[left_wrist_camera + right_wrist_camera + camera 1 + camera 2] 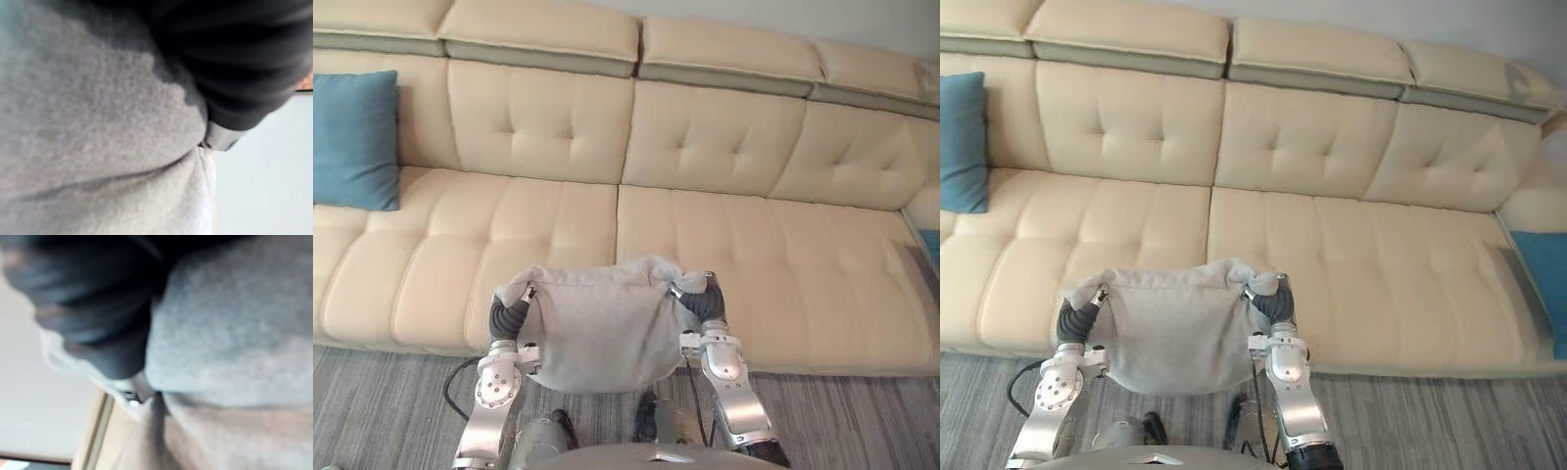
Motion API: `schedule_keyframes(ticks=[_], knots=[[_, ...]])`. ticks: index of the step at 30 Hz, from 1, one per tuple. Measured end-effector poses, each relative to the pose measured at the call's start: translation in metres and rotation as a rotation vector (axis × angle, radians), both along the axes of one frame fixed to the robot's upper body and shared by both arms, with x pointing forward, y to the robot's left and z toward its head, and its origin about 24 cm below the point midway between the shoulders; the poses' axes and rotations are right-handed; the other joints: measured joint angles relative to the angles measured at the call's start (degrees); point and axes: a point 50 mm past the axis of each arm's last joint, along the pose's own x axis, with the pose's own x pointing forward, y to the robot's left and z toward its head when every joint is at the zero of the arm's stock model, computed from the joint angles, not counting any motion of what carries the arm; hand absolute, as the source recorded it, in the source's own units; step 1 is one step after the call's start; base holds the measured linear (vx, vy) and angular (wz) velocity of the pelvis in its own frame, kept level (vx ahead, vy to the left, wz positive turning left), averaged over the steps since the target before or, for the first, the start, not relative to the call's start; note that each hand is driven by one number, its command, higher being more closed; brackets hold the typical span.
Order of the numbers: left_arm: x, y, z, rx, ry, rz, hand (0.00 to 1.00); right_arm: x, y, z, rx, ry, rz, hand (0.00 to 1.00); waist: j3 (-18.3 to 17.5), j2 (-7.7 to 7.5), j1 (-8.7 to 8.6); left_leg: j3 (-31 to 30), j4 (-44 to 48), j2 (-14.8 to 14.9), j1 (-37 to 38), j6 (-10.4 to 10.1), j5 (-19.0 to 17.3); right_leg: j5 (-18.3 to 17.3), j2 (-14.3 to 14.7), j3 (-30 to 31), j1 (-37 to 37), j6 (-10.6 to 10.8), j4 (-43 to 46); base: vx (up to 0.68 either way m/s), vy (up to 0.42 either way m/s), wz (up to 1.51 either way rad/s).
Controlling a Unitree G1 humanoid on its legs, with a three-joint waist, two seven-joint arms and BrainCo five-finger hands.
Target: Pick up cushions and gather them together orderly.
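Cream sofa (pixel 724 147) ahead. The left hand (pixel 509 315) and right hand (pixel 702 302) grip the grey cushion (pixel 597 333) by its top corners. The blue cushion (pixel 352 137) leans far to the left, on the left hand's side.

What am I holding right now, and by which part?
The grey cushion, by its two upper corners: left hand on one, right hand on the other.
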Motion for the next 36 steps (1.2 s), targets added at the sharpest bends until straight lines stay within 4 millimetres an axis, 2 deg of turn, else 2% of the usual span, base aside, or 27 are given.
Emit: schedule_keyframes(ticks=[1, 2, 3, 7, 9, 11, 12, 13, 14, 15, 16, 17, 19, 24, 29, 33, 36], knots=[[0.002, 0.0, 0.001, 0.004, -0.004, -0.011, 1.0, -0.001, -0.001, -0.001, 0.002, 0.004, -0.005, 1.0, 0.4, -1.04, -0.28, -0.68, 0.36, -0.96, 0.64, -0.48, -0.19, 6.55, 0.74, 1.55, 0.92, -0.08, -3.89, 0.18, -0.192, 0.23], [0.006, -0.004, -0.001, -0.006, -0.001, -0.022, 1.0, -0.001, -0.004, -0.002, -0.014, 0.007, -0.004, 1.0, 1.1, -0.26, -0.52, -3.73, 1.08, -1.36, 0.88, -2.15, -1.52, 9.31, 1.42, 2.15, 1.72, -1.17, -4.47, 0.17, -0.185, 0.12], [0.008, -0.009, -0.001, -0.025, 0.0, -0.029, 1.0, -0.002, -0.009, -0.002, -0.029, 0.01, -0.008, 1.0, 1.35, 0.62, -0.06, -6.15, 0.41, -0.78, 0.75, -2.43, -1.44, 9.59, 2.41, 2.67, 2.4, -1.53, -5.99, 0.11, -0.148, -0.04], [0.013, -0.025, 0.002, -0.057, -0.016, -0.086, 1.0, -0.006, -0.022, -0.004, -0.046, 0.021, -0.049, 1.0, 2.22, 2.09, -0.34, -9.79, -0.04, 0.63, 0.27, -4.1, -1.66, 8.87, 4.55, 0.36, 5.56, -2.14, -9.92, 0.08, -0.084, 0.23], [0.011, -0.029, 0.0, -0.068, -0.008, -0.102, 1.0, -0.013, -0.024, -0.002, -0.044, 0.014, -0.06, 1.0, 3.28, 3.16, 0.19, -11.39, 1.96, 1.45, 1.79, -4.97, -1.21, 6.42, 4.55, -1.52, 7.75, -2.67, -8.54, 0.1, -0.028, 0.46], [0.009, -0.028, -0.001, -0.081, -0.007, -0.083, 1.0, -0.02, -0.024, 0.009, -0.04, -0.028, -0.059, 1.0, 4.19, 4.54, 1.64, -13.37, 14.64, 3.48, -2.11, -5.16, 0.18, 3.66, 4.72, -1.79, 9.31, -2.98, -5.81, 0.08, 0.011, 0.1], [0.008, -0.026, 0.002, -0.083, -0.019, -0.076, 1.0, -0.022, -0.022, 0.015, -0.031, -0.052, -0.057, 1.0, 4.21, 4.48, 2.25, -14.22, 20.15, 4.0, -5.02, -4.84, 3.0, 3.02, 4.04, -1.25, 10.04, -3.12, -5.62, 0.09, 0.041, -0.1], [0.007, -0.027, 0.008, -0.09, -0.042, -0.076, 1.0, -0.023, -0.022, 0.022, -0.031, -0.081, -0.054, 1.0, 4.18, 4.43, 2.79, -14.46, 19.49, 3.82, -5.81, -4.28, 0.47, 2.41, 3.76, -0.41, 10.22, -2.56, -5.89, 0.08, 0.057, -0.14], [0.006, -0.028, 0.009, -0.094, -0.049, -0.074, 1.0, -0.022, -0.022, 0.024, -0.032, -0.091, -0.054, 1.0, 4.09, 4.59, 2.82, -14.73, 17.68, 3.58, -5.8, -4.21, -0.54, 2.42, 3.76, 0.0, 10.2, -2.59, -5.98, 0.07, 0.105, -0.2], [0.006, -0.031, 0.011, -0.1, -0.056, -0.084, 1.0, -0.021, -0.023, 0.027, -0.033, -0.107, -0.063, 1.0, 3.82, 4.74, 2.84, -17.8, 9.11, 1.84, -5.37, -4.71, -1.57, 2.6, 3.67, 0.67, 10.05, -2.78, -6.39, 0.05, 0.114, -0.21], [0.006, -0.033, 0.011, -0.104, -0.056, -0.087, 1.0, -0.021, -0.024, 0.028, -0.034, -0.111, -0.068, 1.0, 3.68, 4.9, 2.93, -18.95, 4.57, 1.43, -4.15, -4.97, -0.76, 2.57, 3.72, 0.84, 9.82, -2.43, -6.26, 0.09, 0.185, -0.47], [0.003, -0.031, 0.005, -0.095, -0.028, -0.09, 1.0, -0.023, -0.023, 0.025, -0.02, -0.096, -0.074, 1.0, 2.84, 3.28, 2.96, -17.15, -0.62, -0.2, -1.93, -4.76, 2.92, 2.96, 3.09, 3.45, 9.44, -1.0, -6.7, 0.09, 0.136, -0.41], [0.002, -0.031, 0.004, -0.092, -0.024, -0.094, 1.0, -0.024, -0.022, 0.024, -0.012, -0.093, -0.077, 1.0, 2.09, 2.33, 2.48, -15.71, -1.38, -1.21, -1.63, -4.34, 3.39, 4.88, 2.3, 4.62, 9.41, 0.54, -8.16, 0.13, 0.136, -0.38], [-0.001, -0.034, -0.001, -0.087, 0.002, -0.136, 1.0, -0.022, -0.028, 0.015, -0.024, -0.055, -0.091, 1.0, 1.55, 2.14, 2.09, -14.1, -6.24, -4.47, 0.96, -3.06, 4.35, 8.8, 0.78, 7.07, 11.37, 1.85, -14.91, 0.07, 0.103, -0.22], [0.0, -0.031, -0.001, -0.053, 0.001, -0.148, 1.0, -0.014, -0.026, 0.009, -0.026, -0.031, -0.069, 1.0, 1.31, 2.0, 1.82, -14.1, -8.67, -5.78, 0.88, -2.61, 5.12, 10.61, 0.52, 7.97, 11.27, 1.84, -18.09, 0.0, 0.019, -0.08], [0.016, -0.03, 0.012, -0.04, -0.058, -0.121, 1.0, 0.004, -0.021, 0.021, -0.055, -0.085, -0.058, 1.0, 1.29, 1.93, 1.89, -14.17, -9.25, -6.15, -0.71, -2.46, 5.68, 12.25, 0.4, 8.06, 10.43, 1.66, -20.29, -0.04, -0.013, -0.01], [0.04, -0.025, 0.037, -0.009, -0.168, -0.055, 1.0, 0.03, -0.011, 0.044, -0.067, -0.187, -0.06, 1.0, 1.41, 1.74, 1.93, -14.11, -8.99, -6.22, -3.57, -2.46, 6.34, 13.42, 0.37, 8.3, 7.63, 1.4, -20.37, -0.08, -0.022, -0.02]])
